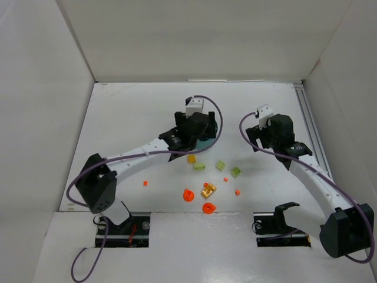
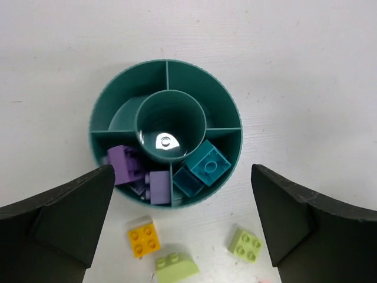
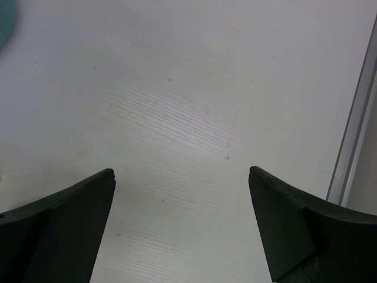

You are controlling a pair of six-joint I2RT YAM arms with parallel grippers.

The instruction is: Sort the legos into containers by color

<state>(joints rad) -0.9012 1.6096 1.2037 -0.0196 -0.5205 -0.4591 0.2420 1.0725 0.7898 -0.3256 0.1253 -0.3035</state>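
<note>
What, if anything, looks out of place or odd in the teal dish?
Nothing stands out. The purple pieces lie in one section of the dish, the turquoise pieces in the next, colours unmixed. Some lie tilted.

dish (image 1: 204,144) mostly under left arm (image 1: 147,150), orange bits (image 1: 145,183) too small

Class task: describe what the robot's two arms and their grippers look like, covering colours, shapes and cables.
Both the left arm and right arm have white links with black joint housings. A purple cable loops along each. A white camera block sits at each wrist. The fingers are broad, matte black wedges.
</note>
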